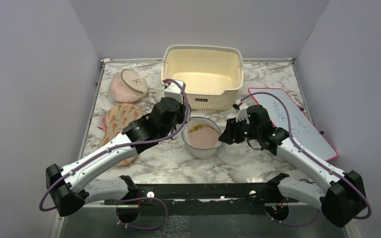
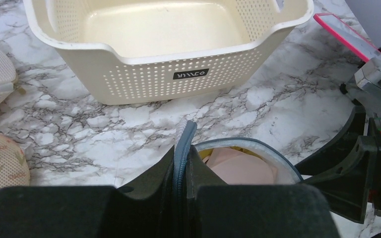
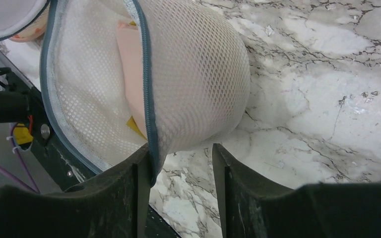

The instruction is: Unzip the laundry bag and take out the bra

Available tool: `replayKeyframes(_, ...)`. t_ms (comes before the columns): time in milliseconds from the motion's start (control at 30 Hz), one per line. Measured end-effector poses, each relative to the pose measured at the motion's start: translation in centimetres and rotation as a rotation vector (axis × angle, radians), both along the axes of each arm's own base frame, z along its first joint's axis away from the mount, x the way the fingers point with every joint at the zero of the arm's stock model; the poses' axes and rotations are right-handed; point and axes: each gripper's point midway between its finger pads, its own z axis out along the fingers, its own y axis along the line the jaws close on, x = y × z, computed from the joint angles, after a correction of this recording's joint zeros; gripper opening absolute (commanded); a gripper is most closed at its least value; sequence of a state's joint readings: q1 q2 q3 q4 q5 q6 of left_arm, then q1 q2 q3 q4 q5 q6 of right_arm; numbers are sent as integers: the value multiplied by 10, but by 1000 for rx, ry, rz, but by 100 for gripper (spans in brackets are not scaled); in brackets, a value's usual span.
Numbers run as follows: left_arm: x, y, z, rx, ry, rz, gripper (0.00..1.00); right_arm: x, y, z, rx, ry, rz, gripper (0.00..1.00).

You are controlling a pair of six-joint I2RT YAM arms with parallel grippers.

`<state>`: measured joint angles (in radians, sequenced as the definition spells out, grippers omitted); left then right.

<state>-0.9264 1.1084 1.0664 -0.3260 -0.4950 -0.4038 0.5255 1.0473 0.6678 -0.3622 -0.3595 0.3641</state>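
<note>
1. At the middle of the marble table [image 1: 248,163], just in front of the cream perforated basket [image 1: 206,100], the white mesh laundry bag [image 1: 202,144] sits with its mouth up.
2. My left gripper [image 2: 181,157] is clamped tight on the grey zip rim [image 2: 186,133] at the bag's left edge. The rim stands up between my two fingers with no gap either side.
3. Over on the far side of the bag, my right gripper [image 3: 181,148] has its jaws apart, and marble shows through the gap. The zip rim lies against the inner face of one finger, but nothing is pinched.
4. The bag's top is open. The pale pink bra [image 2: 238,166] lies inside, with a scrap of something yellow beside it.
5. Off to the left sit a pinkish round bag [image 1: 127,85] and a patterned mesh pouch [image 1: 119,123], both apart from the laundry bag.
6. A pink-edged whiteboard [image 1: 297,124] lies on the right, beside my right arm.
</note>
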Motion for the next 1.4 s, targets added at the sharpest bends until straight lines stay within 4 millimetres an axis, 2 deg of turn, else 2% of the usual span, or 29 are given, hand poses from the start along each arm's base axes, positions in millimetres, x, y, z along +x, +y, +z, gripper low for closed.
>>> replayKeyframes(33, 1, 1, -2, -9, 11, 3, 0, 0, -1, -1, -3, 0, -3, 45)
replayKeyframes(67, 1, 2, -3, -15, 16, 4, 0, 1, -1, -1, -4, -1, -5, 40)
replayKeyframes(200, -2, 4, -7, -30, 39, -2, 4, 3, -2, -4, -12, -9, -13, 13)
replayKeyframes(300, -5, 10, -8, -31, 50, 1, 7, 4, -5, -9, -23, -13, -27, 2)
replayKeyframes(400, -8, 19, -16, -13, 74, 16, 11, 3, -7, -13, -25, -19, -33, 1)
replayKeyframes(567, -13, 36, -42, 76, 135, 58, 22, -2, -10, -10, -4, -61, -31, 1)
replayKeyframes(767, -19, 61, -74, 180, 190, 135, 48, 1, -8, -2, 15, -101, -29, 1)
replayKeyframes(833, -20, 64, -75, 182, 197, 145, 56, 2, -8, -2, 16, -103, -28, 1)
replayKeyframes(933, -20, 65, -72, 183, 190, 137, 73, 1, -8, -3, 14, -104, -26, 1)
replayKeyframes(1133, -24, 55, -57, 147, 159, 58, 93, 1, -8, -4, 13, -106, -25, 1)
replayKeyframes(1300, -31, 33, -45, 83, 130, -78, 92, 2, -9, -4, 11, -107, -29, 1)
replayKeyframes(1333, -34, 24, -42, 66, 123, -133, 90, 2, -9, -4, 10, -108, -31, 1)
replayKeyframes(1400, -39, 5, -37, 39, 112, -241, 80, 3, -10, -4, 8, -110, -35, 1)
